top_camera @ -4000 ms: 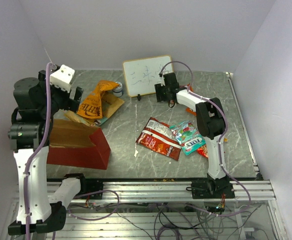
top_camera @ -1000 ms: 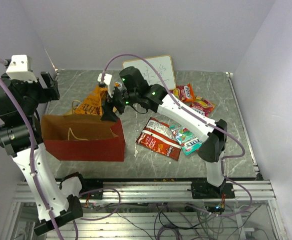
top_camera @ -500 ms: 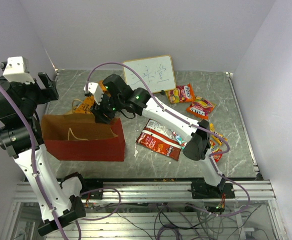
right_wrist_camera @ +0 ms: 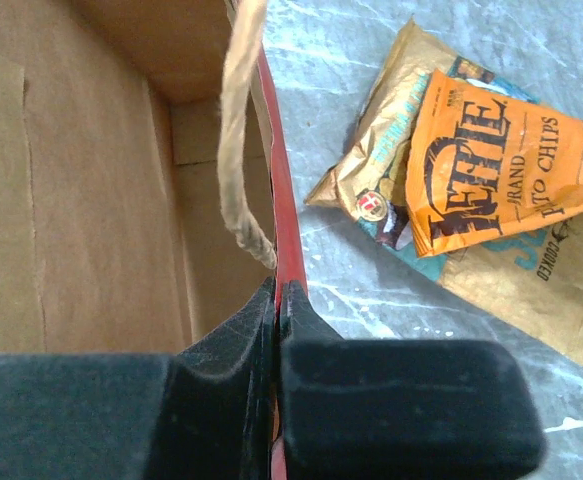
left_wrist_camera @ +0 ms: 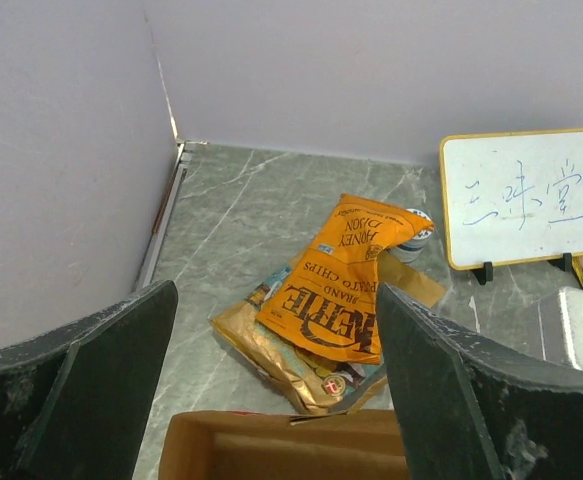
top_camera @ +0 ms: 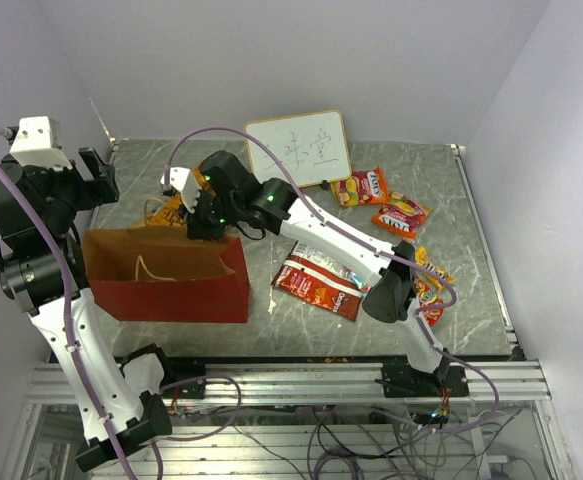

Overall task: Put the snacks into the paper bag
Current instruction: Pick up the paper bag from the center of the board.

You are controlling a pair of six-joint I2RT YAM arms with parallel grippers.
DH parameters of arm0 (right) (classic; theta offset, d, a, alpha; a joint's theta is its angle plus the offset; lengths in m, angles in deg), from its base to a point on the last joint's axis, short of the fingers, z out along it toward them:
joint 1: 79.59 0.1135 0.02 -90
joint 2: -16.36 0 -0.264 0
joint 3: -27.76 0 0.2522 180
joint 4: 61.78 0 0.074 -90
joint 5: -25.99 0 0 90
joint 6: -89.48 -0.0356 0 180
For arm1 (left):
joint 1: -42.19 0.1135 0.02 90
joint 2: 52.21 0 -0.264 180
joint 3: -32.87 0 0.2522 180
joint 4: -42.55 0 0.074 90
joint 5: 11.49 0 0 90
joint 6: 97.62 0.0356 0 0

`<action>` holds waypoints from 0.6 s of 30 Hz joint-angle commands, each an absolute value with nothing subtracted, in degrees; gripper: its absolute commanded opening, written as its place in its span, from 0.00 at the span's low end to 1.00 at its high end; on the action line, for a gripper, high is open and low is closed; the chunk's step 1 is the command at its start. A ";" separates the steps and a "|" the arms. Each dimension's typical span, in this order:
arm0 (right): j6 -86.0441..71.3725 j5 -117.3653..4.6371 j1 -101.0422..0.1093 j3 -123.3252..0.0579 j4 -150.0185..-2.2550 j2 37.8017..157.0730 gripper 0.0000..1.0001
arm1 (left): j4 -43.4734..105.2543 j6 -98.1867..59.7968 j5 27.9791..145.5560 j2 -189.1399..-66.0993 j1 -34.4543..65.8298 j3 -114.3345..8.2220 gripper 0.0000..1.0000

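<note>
The paper bag stands open on the left of the table, red outside and brown inside. My right gripper reaches across and is shut on the bag's far red rim, beside a twisted handle. My left gripper hangs open high above the bag's left end, holding nothing. A long red chip bag lies mid-table. Small red and orange packets lie to the right. Behind the bag, an orange chip bag rests on a gold packet.
A small whiteboard stands at the back of the table, with a small tin beside it. Purple walls close in the left, back and right. The right arm's long span crosses over the red chip bag.
The right gripper has moved left to the bag's far rim and shut on it. The left arm has swung a little to the left. Four seconds ago the bag already stood open.
</note>
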State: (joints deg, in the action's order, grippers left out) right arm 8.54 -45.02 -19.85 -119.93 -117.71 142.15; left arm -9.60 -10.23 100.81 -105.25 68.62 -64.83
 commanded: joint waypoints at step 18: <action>2.93 -57.24 -29.47 -102.64 -111.19 119.63 0.00 | -5.35 -12.42 103.55 -112.16 69.19 -72.56 0.94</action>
State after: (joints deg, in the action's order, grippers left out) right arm 6.11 -57.31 -24.31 -104.74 -114.24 122.35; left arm -9.32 -10.38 101.51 -112.86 68.62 -72.22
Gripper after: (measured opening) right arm 0.007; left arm 0.936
